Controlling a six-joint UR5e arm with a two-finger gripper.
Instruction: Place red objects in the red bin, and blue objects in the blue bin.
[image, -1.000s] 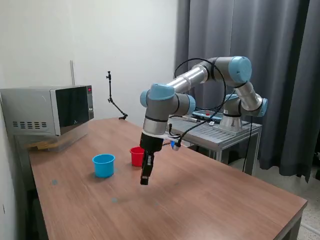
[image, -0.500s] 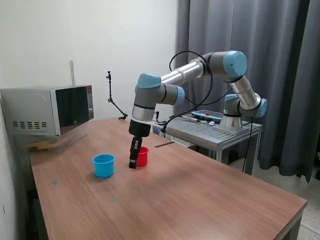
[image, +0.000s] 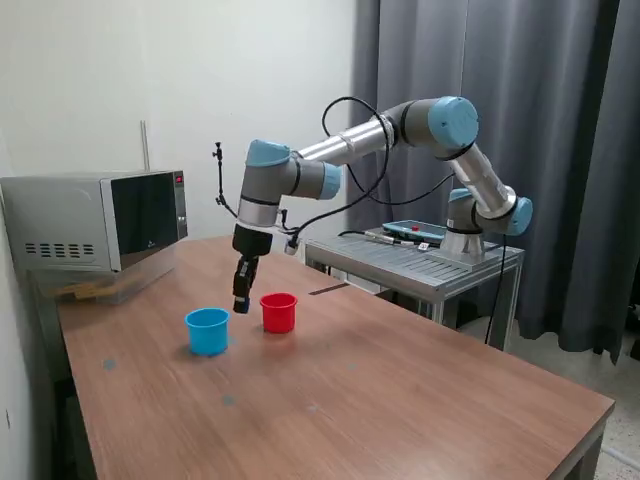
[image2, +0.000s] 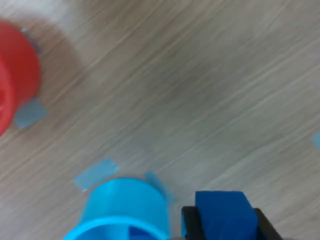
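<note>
Pincer (image2: 220, 222) clamps blue cube (image2: 221, 214).

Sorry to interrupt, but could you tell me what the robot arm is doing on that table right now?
The arm is sorting small cubes into two cups. Its gripper is shut on a dark blue cube, held above the wooden table between the light blue cup and the red cup. In the wrist view, the blue cup sits right beside the held cube, so a drop there looks likely next.
</note>
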